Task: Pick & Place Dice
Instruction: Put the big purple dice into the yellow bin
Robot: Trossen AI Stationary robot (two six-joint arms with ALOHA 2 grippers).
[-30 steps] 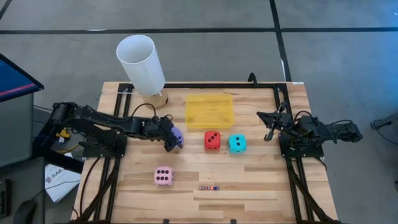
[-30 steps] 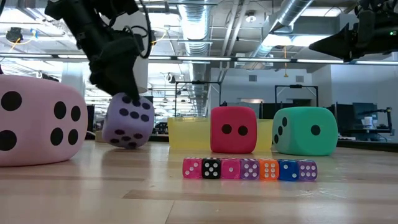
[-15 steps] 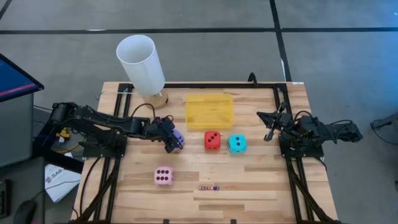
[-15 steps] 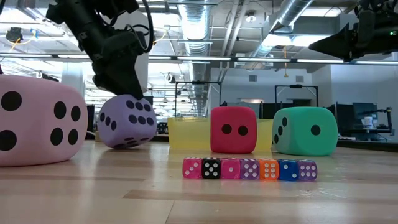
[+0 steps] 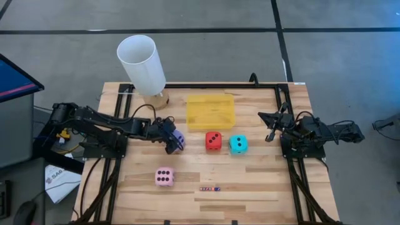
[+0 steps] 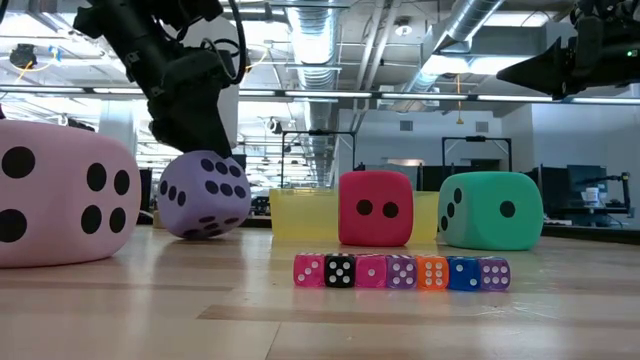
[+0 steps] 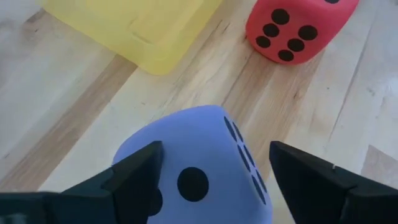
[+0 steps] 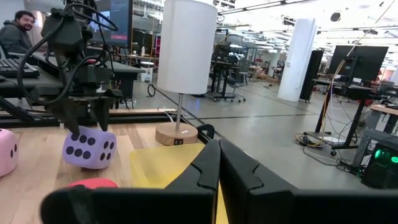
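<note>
Left wrist view: purple die (image 7: 199, 165) sits on table betw. left gripper's (image 7: 214, 171) spread fingers, jaws wide, no squeeze visible. Right gripper (image 5: 270, 133) shut, empty, parked well apart.

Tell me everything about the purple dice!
The purple dice is a soft-looking lilac cube with rounded corners and black pips. It sits tilted on the wooden table, beside the yellow tray and left of the red dice. The left gripper is right over it, one dark finger on each side, jaws spread; whether they touch is unclear.
</note>
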